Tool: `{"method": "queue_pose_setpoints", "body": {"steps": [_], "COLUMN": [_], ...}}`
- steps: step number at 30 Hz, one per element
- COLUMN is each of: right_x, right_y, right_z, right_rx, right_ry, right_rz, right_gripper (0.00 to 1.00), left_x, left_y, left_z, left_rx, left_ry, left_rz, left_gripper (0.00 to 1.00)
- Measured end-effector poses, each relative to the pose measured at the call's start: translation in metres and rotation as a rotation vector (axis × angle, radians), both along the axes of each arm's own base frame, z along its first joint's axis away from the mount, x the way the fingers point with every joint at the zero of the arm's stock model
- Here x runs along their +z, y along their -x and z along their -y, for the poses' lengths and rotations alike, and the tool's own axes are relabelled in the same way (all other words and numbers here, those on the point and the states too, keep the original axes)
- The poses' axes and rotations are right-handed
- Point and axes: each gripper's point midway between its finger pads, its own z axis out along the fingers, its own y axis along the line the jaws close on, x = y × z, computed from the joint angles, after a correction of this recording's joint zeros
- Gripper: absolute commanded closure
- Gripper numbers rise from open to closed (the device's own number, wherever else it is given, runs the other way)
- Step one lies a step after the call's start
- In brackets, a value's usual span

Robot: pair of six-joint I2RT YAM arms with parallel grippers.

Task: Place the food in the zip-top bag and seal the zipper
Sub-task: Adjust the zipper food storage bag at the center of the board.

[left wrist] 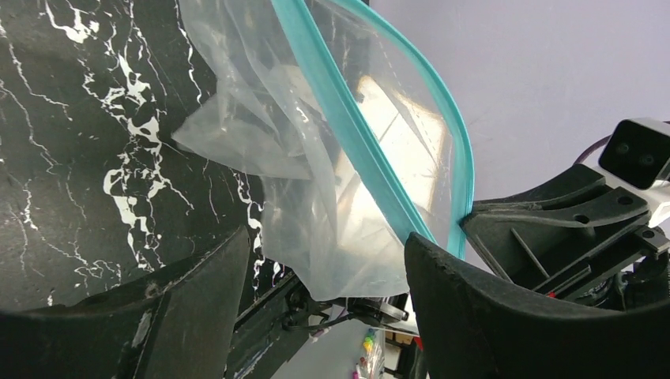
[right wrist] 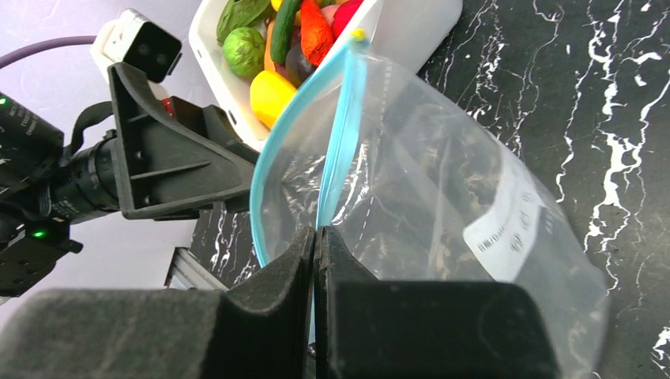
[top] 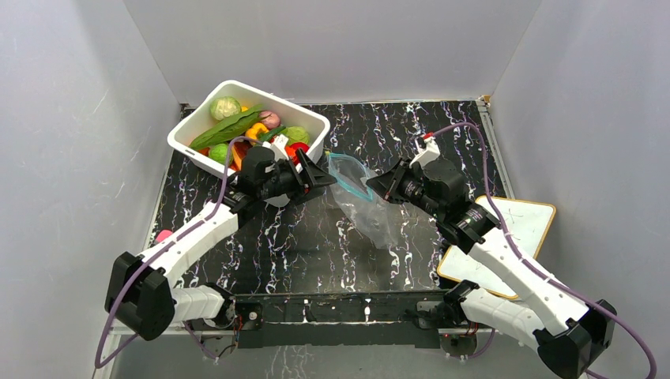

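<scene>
The clear zip-top bag (top: 367,207) hangs between my two grippers over the black marbled table, its mouth standing open. My right gripper (right wrist: 316,230) is shut on one side of the light-blue zipper (right wrist: 340,150). The other side of the zipper bows out toward the left arm. My left gripper (left wrist: 328,237) is open, with the near side of the zipper (left wrist: 355,134) at the tip of one finger, not pinched. The food (top: 249,126), green, yellow, red and pink toy pieces, lies in the white tub (top: 237,85) behind the left gripper (top: 322,178). No food shows inside the bag.
A white board with a wooden rim (top: 513,229) lies under the right arm at the table's right edge. A small pink thing (top: 163,235) sits at the left edge. White walls close in the table on three sides.
</scene>
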Motion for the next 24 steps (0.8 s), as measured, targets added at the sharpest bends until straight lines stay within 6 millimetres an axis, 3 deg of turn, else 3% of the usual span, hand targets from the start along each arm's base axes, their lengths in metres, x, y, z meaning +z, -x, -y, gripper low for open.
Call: {"method": "queue_pose_setpoints", "body": {"steps": [6,10,18,24], "right_x": [0.000,-0.002,-0.025,-0.023], "right_y": [0.004,0.005,0.012,0.014], "right_z": [-0.004,-0.006,-0.010,-0.014], "right_rx": [0.018,0.025,0.052,0.068], "right_ry": [-0.004,-0.003,0.032,0.036], "right_rz": [-0.003,-0.003,-0.025,-0.009], "right_gripper": [1.00,1.00,1.00,1.00], "left_x": [-0.005,-0.009,-0.012,-0.018], "left_y": [-0.001,-0.002,-0.002,-0.003], "left_z": [0.007,0.008,0.010,0.011], "left_rx": [-0.003,-0.001,0.000,0.002], "left_ry": [0.003,-0.004,-0.003,-0.010], "left_rz": [-0.012,-0.022,-0.038,-0.055], "left_gripper": [0.21,0.20,0.17,0.38]}}
